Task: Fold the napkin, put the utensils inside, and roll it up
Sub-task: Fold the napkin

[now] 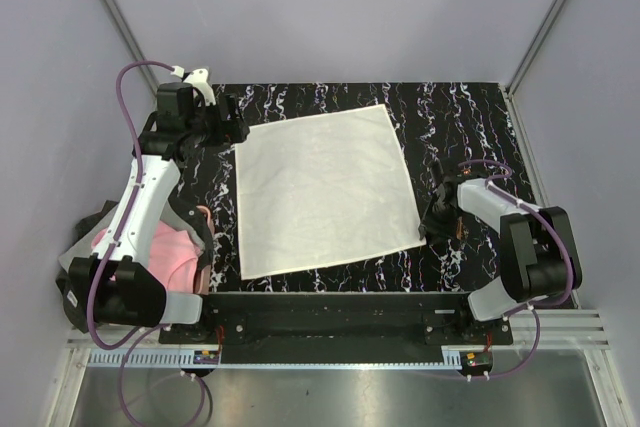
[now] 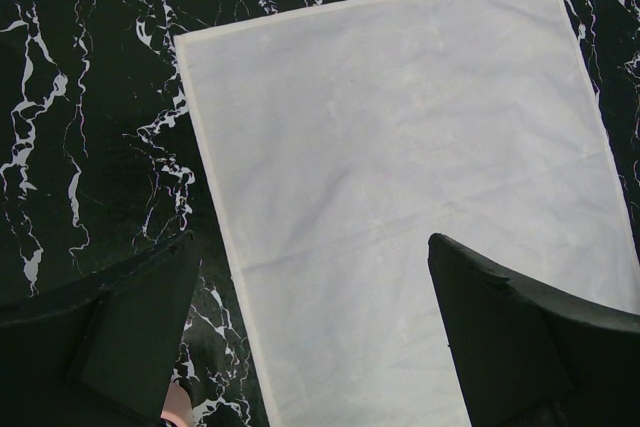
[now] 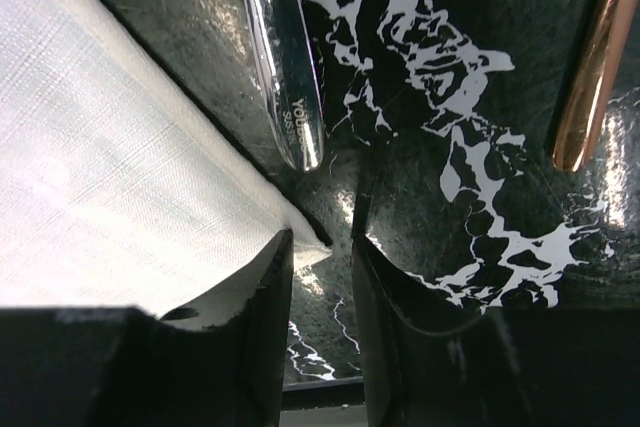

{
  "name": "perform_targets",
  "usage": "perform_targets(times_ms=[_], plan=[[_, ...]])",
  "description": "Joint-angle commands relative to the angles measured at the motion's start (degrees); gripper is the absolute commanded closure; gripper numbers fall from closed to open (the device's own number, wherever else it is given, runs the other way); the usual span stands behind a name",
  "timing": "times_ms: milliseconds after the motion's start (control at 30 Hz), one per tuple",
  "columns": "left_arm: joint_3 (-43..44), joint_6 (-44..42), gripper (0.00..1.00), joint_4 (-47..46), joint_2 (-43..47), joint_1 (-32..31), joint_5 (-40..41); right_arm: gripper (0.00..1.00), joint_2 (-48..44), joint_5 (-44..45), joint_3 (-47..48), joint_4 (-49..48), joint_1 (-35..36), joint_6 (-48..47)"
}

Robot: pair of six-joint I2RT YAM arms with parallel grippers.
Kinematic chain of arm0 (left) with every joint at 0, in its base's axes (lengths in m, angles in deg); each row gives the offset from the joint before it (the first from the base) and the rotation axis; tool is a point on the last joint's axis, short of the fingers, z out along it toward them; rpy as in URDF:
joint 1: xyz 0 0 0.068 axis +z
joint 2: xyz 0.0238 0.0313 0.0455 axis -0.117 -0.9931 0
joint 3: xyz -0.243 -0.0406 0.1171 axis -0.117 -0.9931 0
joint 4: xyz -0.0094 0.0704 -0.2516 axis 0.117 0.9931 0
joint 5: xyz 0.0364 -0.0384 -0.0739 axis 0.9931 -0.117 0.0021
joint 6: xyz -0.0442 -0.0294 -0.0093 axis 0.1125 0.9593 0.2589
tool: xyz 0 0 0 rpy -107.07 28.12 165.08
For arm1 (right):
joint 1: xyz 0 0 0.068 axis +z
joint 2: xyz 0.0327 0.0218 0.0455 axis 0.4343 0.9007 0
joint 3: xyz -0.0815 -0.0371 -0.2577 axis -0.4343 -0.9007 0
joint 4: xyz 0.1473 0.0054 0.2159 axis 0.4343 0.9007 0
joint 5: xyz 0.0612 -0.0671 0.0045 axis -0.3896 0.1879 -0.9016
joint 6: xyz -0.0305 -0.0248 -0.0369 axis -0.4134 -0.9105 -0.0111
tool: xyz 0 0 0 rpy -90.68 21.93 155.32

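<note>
My left arm (image 1: 143, 202): white shell links, black joint housings, a purple cable (image 1: 127, 112) running along it, a white clip (image 1: 195, 75) at the wrist. My right arm (image 1: 522, 247): same white-and-black build, with a thinner purple cable (image 1: 487, 164) by the wrist. My left gripper (image 2: 312, 247) has broad matte black wedge fingers (image 2: 505, 332). My right gripper (image 3: 320, 239) has black fingers (image 3: 255, 332) with smooth, faintly shiny edges. Black mounting rail (image 1: 330, 309) under both bases.

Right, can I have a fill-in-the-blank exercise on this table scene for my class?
1. The napkin lies spread out, not yet ___.
2. The left gripper hovers over it, wide ___.
3. The right gripper sits at the napkin's ___.
4. The silver utensil and copper utensil lie on the marbled ___.
Missing words: folded; open; corner; table.
</note>
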Motion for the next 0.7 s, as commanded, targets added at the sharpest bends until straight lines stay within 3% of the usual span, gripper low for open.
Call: perform_targets(times_ms=[0,267,500,667], plan=[[0.2,0.3,0.01,-2.3,1.3,0.2,-1.2,0.63,1.3,-0.1,0.8,-1.8,-0.8,-1.5],[0.2,0.5,0.01,-2.2,1.3,0.2,-1.5,0.65,0.8,-3.2,-1.5,-2.5,-0.7,0.4],[0.2,0.7,0.01,-2.3,1.4,0.2,-2.0,0.76,-0.4,-3.8,-4.6,-4.5,-0.6,2.9],[0.2,0.8,0.01,-2.3,1.5,0.2,-2.0,0.91,-1.2,-3.8,-4.7,-4.5,-0.6,2.9]])
